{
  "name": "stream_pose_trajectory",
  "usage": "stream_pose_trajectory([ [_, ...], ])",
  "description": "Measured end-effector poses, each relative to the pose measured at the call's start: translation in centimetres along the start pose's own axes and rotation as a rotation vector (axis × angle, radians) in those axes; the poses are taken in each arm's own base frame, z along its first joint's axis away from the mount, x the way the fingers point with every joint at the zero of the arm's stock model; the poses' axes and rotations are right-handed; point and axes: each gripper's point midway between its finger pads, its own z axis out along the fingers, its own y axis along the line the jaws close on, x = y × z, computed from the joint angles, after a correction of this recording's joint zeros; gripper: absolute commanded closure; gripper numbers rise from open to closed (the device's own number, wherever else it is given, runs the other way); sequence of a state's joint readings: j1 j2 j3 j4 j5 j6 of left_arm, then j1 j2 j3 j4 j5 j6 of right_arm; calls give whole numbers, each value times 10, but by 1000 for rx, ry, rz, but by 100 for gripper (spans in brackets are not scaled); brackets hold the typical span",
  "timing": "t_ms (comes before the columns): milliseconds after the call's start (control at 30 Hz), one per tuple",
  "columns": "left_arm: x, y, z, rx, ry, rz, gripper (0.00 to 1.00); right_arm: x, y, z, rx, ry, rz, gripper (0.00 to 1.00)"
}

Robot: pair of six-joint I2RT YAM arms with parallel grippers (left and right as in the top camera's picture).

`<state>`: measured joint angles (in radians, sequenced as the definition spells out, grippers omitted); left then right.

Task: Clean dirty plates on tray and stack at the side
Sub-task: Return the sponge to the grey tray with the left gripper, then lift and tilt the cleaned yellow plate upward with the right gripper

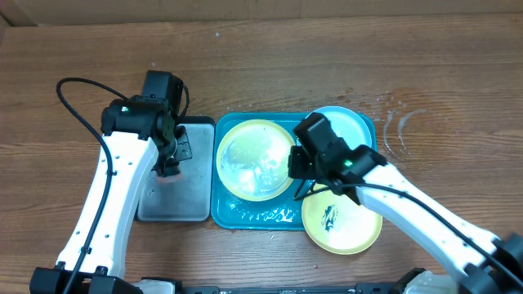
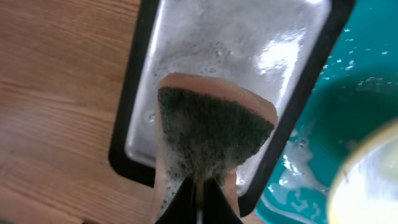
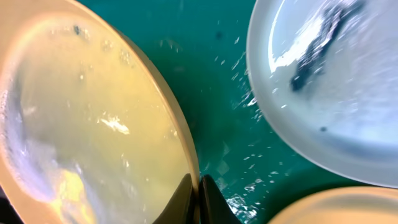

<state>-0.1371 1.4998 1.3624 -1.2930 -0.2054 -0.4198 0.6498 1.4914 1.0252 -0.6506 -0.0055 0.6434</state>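
Right gripper is clenching, tips pinched on the right-hand rim of the foamy plate. Left gripper is clamped too, squeezing the sponge by its narrow end w/ the dark scrub face facing the wrist cam, over the grey tray. Can't tell whether the sponge is touching it.

The foamy plate is held up over the left half of the teal tray. The blue plate is sitting in the far right corner. The smeared plate is hanging over the near right corner onto the table. The grey tray is sitting just beside the teal one, on its left.

Step in hand, I'd judge, is steadying or lifting the foamy plate by its edge while the sponge is waiting over the suds. The rim is wet and thin, so the pinch needs to stay deep and square. Any further lift should go slow, esp. w/ the other two plates near.

The right wrist cam is showing a black streak on the blue plate, which the arm is mostly covering from overhead. Overhead is showing the marks on the smeared plate, only a sliver in that wrist cam. The left wrist cam is giving the sponge grip and the bubbles on the grey tray, both unclear from above.
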Motion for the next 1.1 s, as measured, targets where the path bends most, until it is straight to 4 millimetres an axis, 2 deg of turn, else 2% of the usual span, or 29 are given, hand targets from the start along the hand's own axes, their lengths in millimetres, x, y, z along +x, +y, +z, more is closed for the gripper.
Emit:
stream_pose_trajectory([
  [133, 0, -4, 0, 20, 1, 7, 96, 0, -8, -22, 32, -16, 42, 96],
  [333, 0, -5, 0, 27, 4, 9, 96, 39, -26, -37, 87, 153, 257, 96],
  [500, -1, -6, 0, 33, -1, 9, 96, 70, -15, -45, 31, 332, 349, 96],
  [667, -1, -6, 0, 34, -2, 9, 96, 85, 8, -53, -85, 455, 361, 96],
  [867, -3, -7, 0, 36, -7, 8, 96, 80, 29, -56, -200, 471, 340, 96],
  [1000, -6, -8, 0, 42, -21, 5, 96, 62, 39, -51, -253, 385, 291, 96],
  [1100, -7, -9, 0, 44, -25, 4, 96, 45, 37, -45, -245, 292, 259, 96],
])
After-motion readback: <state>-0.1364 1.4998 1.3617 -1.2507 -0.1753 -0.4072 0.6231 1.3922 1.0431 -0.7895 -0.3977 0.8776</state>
